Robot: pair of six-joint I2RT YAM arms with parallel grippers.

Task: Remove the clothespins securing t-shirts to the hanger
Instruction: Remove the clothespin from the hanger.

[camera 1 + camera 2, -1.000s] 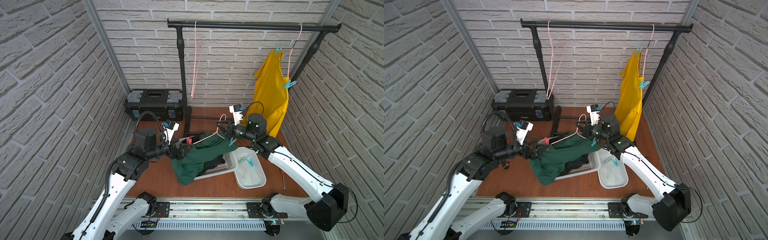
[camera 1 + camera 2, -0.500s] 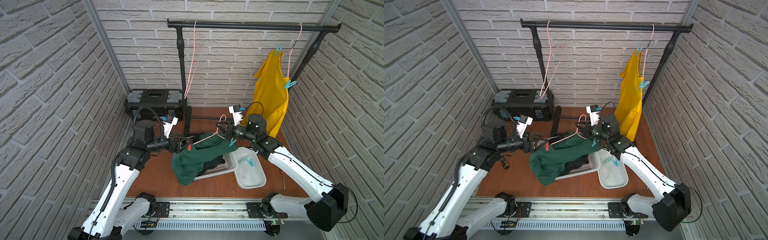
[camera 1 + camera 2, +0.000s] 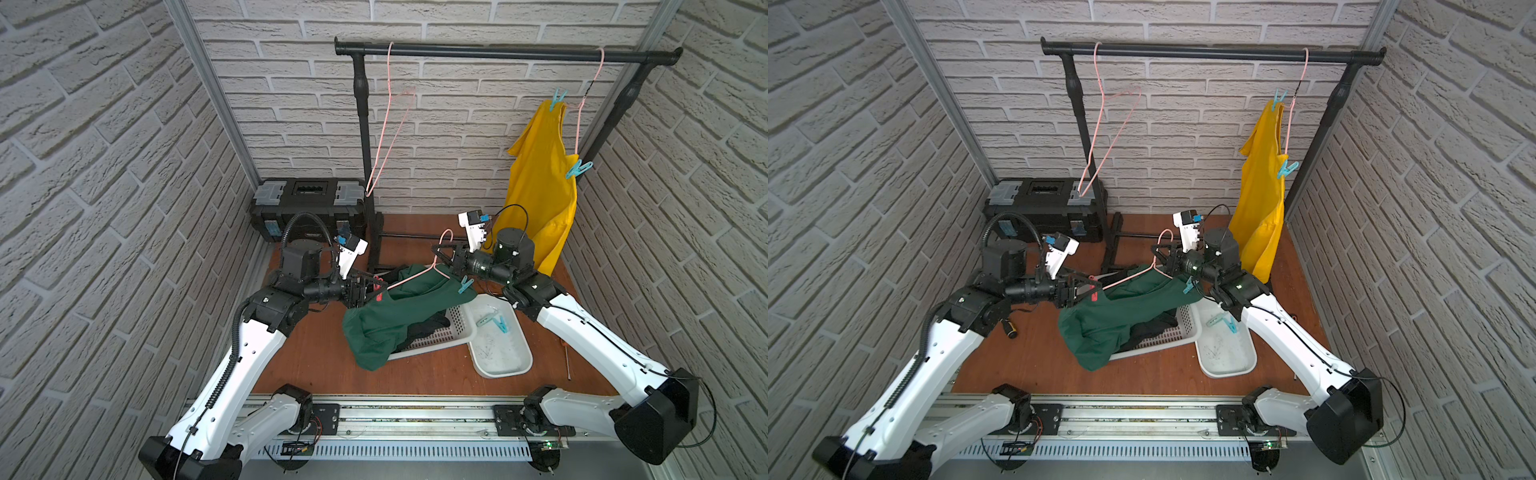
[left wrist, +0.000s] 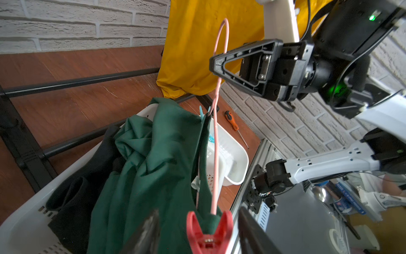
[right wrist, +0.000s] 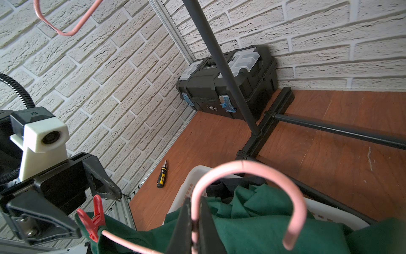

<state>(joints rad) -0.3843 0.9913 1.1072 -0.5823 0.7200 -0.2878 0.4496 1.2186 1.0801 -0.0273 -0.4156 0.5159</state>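
My right gripper [image 5: 194, 200] is shut on the neck of a pink hanger [image 5: 248, 163] and holds it low over the basket [image 3: 432, 347]. A dark green t-shirt [image 3: 399, 316] droops from this hanger. A red clothespin [image 4: 209, 233] pins it at one end and a teal clothespin [image 3: 465, 284] at the other. My left gripper [image 4: 198, 216] stands open around the red pin's handles, a gap on each side. A black t-shirt [image 3: 428, 328] lies in the basket. The yellow t-shirt [image 3: 540, 178] hangs on the rail, held by two teal pins [image 3: 557, 99] [image 3: 579, 169].
A white tray [image 3: 507, 365] beside the basket holds two teal pins [image 3: 494, 322]. An empty pink hanger [image 3: 390, 137] hangs from the black rack [image 3: 498, 53]. A black toolbox [image 3: 309, 208] sits at the back left. Screwdrivers lie on the floor at the right [image 3: 566, 361] and the left [image 3: 1011, 330].
My left gripper has moved forward over the red clothespin and its jaws have narrowed around it. The empty hanger on the rail has swung. The right arm has stayed put.
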